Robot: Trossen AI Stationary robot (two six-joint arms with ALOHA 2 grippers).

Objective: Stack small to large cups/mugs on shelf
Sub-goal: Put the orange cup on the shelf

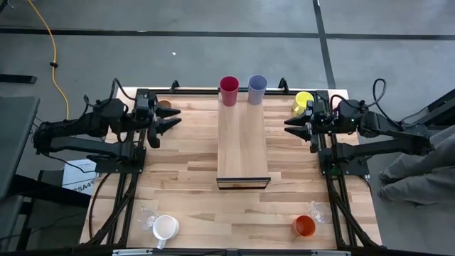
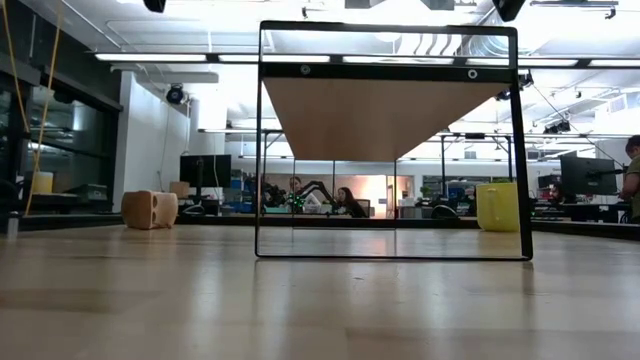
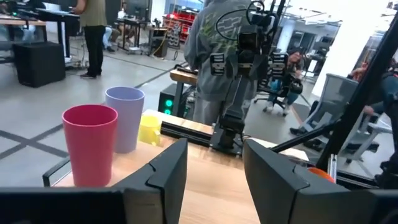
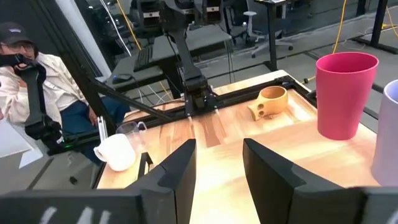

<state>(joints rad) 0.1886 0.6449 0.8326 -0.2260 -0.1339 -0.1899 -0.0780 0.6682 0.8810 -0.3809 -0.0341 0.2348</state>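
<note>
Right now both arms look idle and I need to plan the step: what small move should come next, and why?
Probably send the left gripper toward the wooden handled cup beside it. Its jaws stand open and empty, and the shelf holds only the crimson tumbler and lavender tumbler at its far end.

Two tumblers (image 1: 242,90) stand side by side at the shelf's (image 1: 242,146) far end; mugs sit at the table's (image 1: 192,206) corners.

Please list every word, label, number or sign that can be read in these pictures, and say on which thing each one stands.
"SA4": partly readable, on a white sheet on the floor beside the table's left side; the rest is hidden.
Grey hoodie's back print: a design, no readable words.
Nothing legible on the cups or shelf.
</note>
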